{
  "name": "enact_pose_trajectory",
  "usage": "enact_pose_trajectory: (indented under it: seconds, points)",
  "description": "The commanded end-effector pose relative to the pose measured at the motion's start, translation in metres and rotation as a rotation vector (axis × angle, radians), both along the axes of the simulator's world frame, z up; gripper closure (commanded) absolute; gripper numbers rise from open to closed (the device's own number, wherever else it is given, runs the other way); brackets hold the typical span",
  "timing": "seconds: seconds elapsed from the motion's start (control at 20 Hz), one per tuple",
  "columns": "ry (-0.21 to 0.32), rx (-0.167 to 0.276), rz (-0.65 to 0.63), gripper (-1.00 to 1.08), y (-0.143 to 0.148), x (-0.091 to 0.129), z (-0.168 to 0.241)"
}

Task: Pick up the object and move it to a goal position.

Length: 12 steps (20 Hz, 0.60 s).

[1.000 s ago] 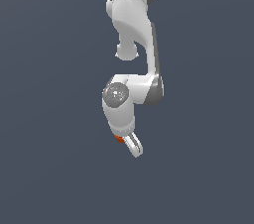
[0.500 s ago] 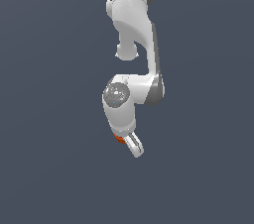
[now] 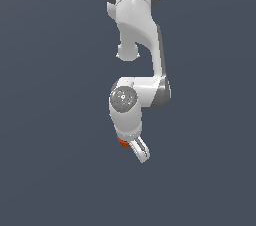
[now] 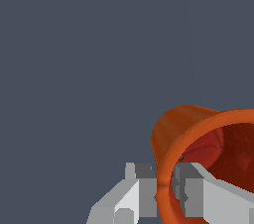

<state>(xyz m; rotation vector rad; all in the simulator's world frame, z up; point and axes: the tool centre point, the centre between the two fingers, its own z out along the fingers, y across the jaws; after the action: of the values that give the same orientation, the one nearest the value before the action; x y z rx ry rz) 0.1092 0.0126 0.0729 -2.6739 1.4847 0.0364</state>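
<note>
The red-orange cup (image 4: 198, 134) fills one corner of the wrist view, tilted, with its thick rim and darker red inside facing the camera. My white gripper (image 4: 158, 181) is shut on the cup's wall, with one finger (image 4: 130, 193) outside and the other finger (image 4: 201, 191) inside the rim. In the exterior view the gripper (image 3: 137, 149) hangs below the arm's wrist, and only a small orange edge of the cup (image 3: 121, 140) shows beside it. The cup is narrower than the gripper.
The white and grey arm (image 3: 137, 45) reaches down from the top of the exterior view. Around it there is only a flat dark blue-grey background (image 3: 50, 120).
</note>
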Motion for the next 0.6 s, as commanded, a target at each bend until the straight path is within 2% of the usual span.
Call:
enact_pose_trajectory:
  seconds: [0.0,0.55]
  points:
    - [-0.002,0.000,0.000,1.08,0.009,0.007,0.003]
    - [-0.002,-0.001,0.000,1.08,0.047,0.035,0.009]
